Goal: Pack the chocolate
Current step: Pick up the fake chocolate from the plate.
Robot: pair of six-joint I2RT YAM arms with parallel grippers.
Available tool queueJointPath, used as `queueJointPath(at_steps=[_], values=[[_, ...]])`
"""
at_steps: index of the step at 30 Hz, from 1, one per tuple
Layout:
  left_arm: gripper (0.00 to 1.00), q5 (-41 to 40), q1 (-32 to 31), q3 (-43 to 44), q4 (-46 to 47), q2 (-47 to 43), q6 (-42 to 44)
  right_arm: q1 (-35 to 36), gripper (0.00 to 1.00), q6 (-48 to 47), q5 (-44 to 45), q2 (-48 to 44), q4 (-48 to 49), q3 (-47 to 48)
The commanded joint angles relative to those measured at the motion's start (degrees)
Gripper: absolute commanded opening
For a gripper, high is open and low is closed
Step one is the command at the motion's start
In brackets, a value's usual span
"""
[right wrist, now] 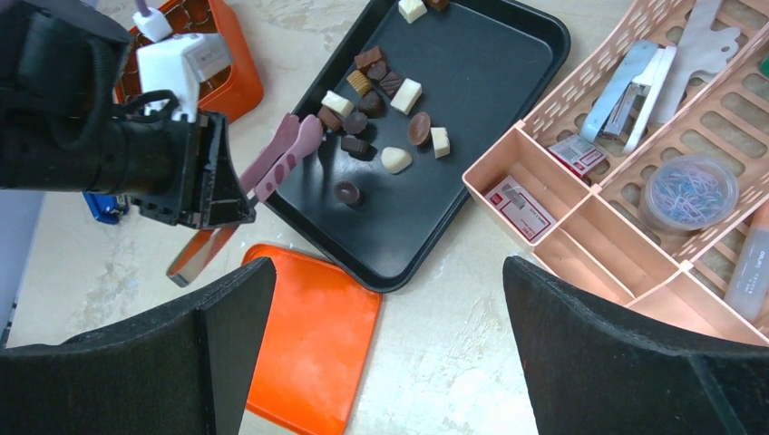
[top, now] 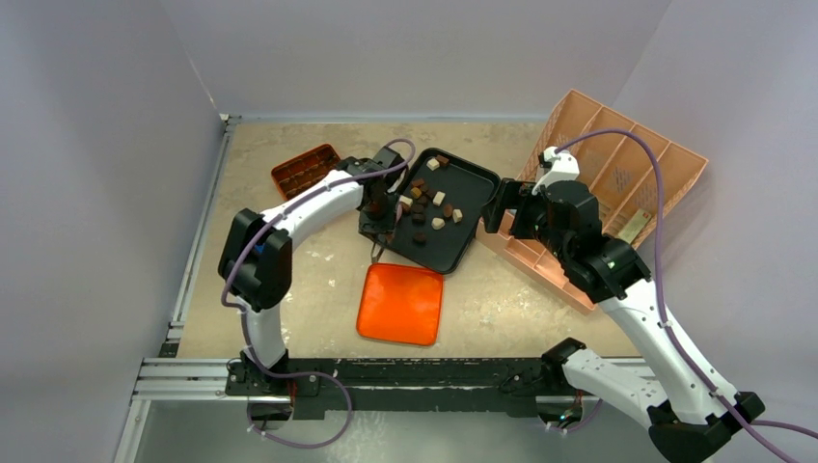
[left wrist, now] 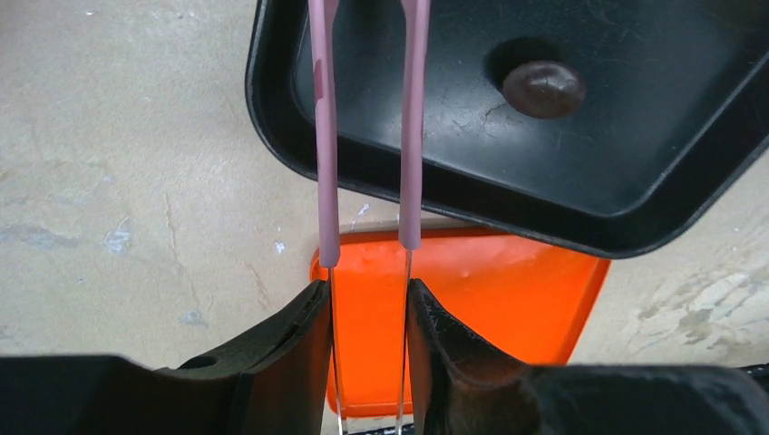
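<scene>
Risk: slim metal tweezers with pink tips (left wrist: pixel 325 163) could squirt tiny slick piece sideways if squeezed off-centre, or snag rim of black rectangular plastic tray (left wrist: pixel 580 190).

Left gripper (left wrist: pixel 367 317) clamps tweezers. Tips narrowly parted, empty, over tray corner; contact unclear.

Brown and cream chocolate pieces (right wrist: pixel 406 94) loose in tray, none packed.

Right gripper (right wrist: pixel 385 299) spread wide, empty.

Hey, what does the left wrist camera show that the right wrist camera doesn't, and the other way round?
Only the left wrist: a close look down the tweezers clamped in the left gripper, their pink tips apart with nothing between them. Only the right wrist: the scattered chocolate as a whole, the orange box, the peach organizer with a stapler and paper clips, and the wide-open right gripper. Both: the black tray, the orange lid beside it, the tweezers and the tabletop.
</scene>
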Motion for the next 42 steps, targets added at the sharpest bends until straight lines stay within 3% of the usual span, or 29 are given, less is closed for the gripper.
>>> queueJointPath(at_steps=[1, 9, 13, 42], values=[[0.33, -0.33, 0.20, 2.77, 2.14, 1.86, 0.81, 0.29, 0.97, -0.32, 0.26, -0.55, 2.14, 0.28], [0.33, 1.01, 0.18, 4.72, 3.04, 5.38, 1.28, 0.28, 0.97, -0.29, 0.23, -0.30, 2.13, 0.24], [0.26, 0.73, 0.14, 4.87, 2.53, 5.14, 1.28, 0.33, 0.97, -0.32, 0.38, -0.30, 2.18, 0.19], [0.20, 0.79, -0.44, 5.05, -0.42, -6.87, -2.49, 0.30, 0.97, 0.10, -0.21, -0.88, 2.18, 0.19]])
